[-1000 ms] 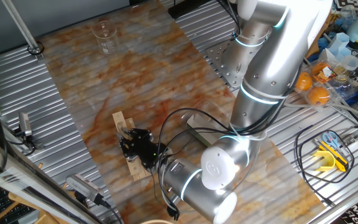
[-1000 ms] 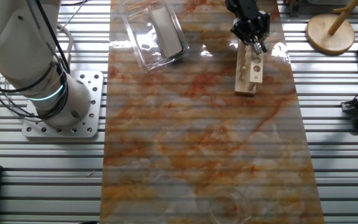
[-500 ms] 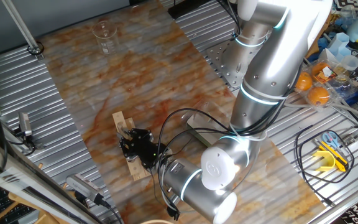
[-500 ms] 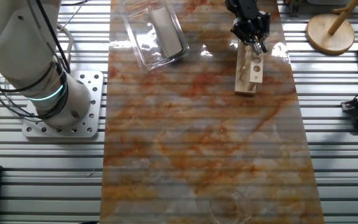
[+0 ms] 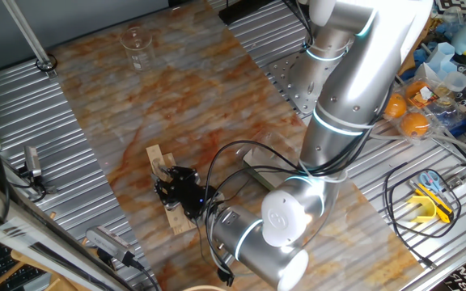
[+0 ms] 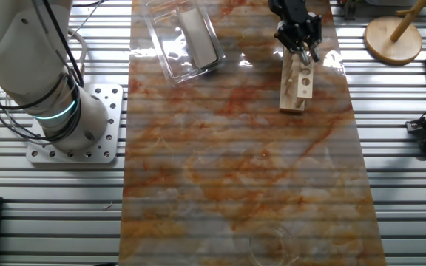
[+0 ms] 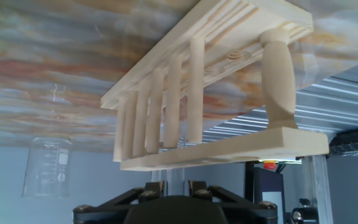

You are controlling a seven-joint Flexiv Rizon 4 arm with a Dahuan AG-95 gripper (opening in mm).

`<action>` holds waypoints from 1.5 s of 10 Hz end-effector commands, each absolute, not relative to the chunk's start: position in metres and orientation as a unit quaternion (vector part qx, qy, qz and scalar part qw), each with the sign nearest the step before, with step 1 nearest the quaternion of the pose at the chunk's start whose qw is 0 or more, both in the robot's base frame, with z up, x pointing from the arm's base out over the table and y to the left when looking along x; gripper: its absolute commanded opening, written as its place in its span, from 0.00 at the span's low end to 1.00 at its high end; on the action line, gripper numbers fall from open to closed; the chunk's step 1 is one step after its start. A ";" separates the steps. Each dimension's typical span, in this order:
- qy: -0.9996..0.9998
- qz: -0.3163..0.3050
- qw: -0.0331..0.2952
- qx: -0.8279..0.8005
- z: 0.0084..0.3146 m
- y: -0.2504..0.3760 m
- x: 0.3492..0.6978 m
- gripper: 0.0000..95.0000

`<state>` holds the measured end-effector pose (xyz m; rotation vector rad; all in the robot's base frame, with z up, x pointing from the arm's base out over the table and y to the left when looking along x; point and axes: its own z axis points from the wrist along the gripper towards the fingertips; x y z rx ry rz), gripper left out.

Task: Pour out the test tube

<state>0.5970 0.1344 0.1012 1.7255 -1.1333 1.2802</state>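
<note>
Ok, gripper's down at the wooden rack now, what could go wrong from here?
The gripper sits at the middle of the light wooden rack; lifting the tube could tip or drag the rack. I can't see the tube in the fingers, so the grasp may be off. The beaker stands at the mat's far end, so a long carry could spill.

A pale, unvarnished wooden rack [image 7: 210,99] stands on a smooth marbled orange-and-grey mat [image 6: 235,162] with a slight sheen, flanked by ribbed bare-metal table [image 5: 23,121] panels; a clear beaker [image 5: 136,47], apparently glass, sits apart; the gripper [image 6: 297,41] is matt black.
</note>
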 end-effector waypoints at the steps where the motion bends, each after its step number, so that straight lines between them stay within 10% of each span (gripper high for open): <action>1: -0.437 0.493 0.349 0.667 0.107 0.135 0.598 0.40; 15: -0.447 0.508 0.331 0.658 0.191 0.122 0.596 0.40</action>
